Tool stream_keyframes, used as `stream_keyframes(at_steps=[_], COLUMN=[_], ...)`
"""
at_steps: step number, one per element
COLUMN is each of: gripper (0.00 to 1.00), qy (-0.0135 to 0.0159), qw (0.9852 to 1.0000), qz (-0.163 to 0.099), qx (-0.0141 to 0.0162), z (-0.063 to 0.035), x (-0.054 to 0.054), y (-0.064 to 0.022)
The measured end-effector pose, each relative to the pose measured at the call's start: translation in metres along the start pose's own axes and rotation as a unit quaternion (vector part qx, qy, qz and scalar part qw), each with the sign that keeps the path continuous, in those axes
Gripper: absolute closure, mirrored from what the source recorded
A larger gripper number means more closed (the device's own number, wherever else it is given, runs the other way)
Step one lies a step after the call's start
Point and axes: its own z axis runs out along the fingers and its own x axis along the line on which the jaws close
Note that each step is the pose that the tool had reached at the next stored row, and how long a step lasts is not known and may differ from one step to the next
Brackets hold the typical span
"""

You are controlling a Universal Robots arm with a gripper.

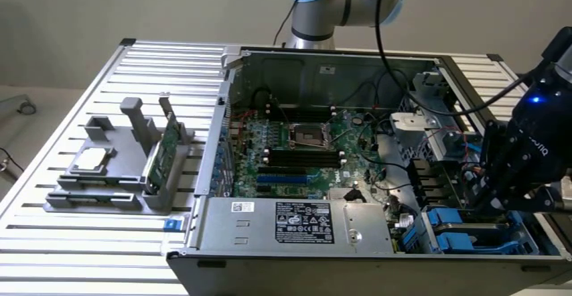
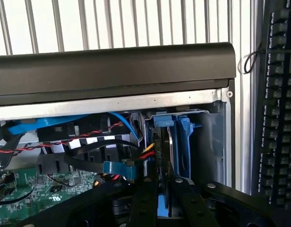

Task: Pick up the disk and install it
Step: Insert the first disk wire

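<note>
While the black gripper (image 1: 500, 199) hangs low at the right edge of the exterior frame, inside the open computer case (image 1: 331, 61), its fingers (image 2: 147, 201) in the wrist picture are drawn in close on either side of the disk (image 2: 170, 156), which stands on edge between them, so the hand is closed on the drive. The disk shows as a thin grey slab framed by blue carrier rails (image 2: 183, 137), set upright in the metal drive bay (image 2: 209, 142) at the lower right corner of the case, just beside the case's silver side wall. In the exterior picture more blue carriers (image 1: 460, 229) sit at the lower right, below the gripper. Red, black and yellow cables (image 2: 88, 142) with a blue connector (image 2: 119, 168) run across the lower left of the wrist frame, over the green motherboard (image 1: 299, 152). The grey power supply (image 1: 295, 222) with its label lies along the near side of the case. On the slatted table (image 1: 72, 242) at the exterior view's left stands a grey holder (image 1: 116, 175) carrying a thin green circuit card (image 1: 161, 155) on edge and a small square silver chip (image 1: 94, 159). A black keyboard (image 2: 277, 104) fills the right edge of the wrist picture.
</note>
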Motion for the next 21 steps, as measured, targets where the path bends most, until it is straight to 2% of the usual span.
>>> stream_keyframes(at_steps=[11,21], gripper=[0.84,0.84], qy=[0.0013,0.0023], qw=[0.9993,0.9978], qz=[0.037,0.067], qx=[0.0038,0.0069], z=[0.0003,0.0008], x=[0.0004,0.0006], y=[0.0031,0.0055])
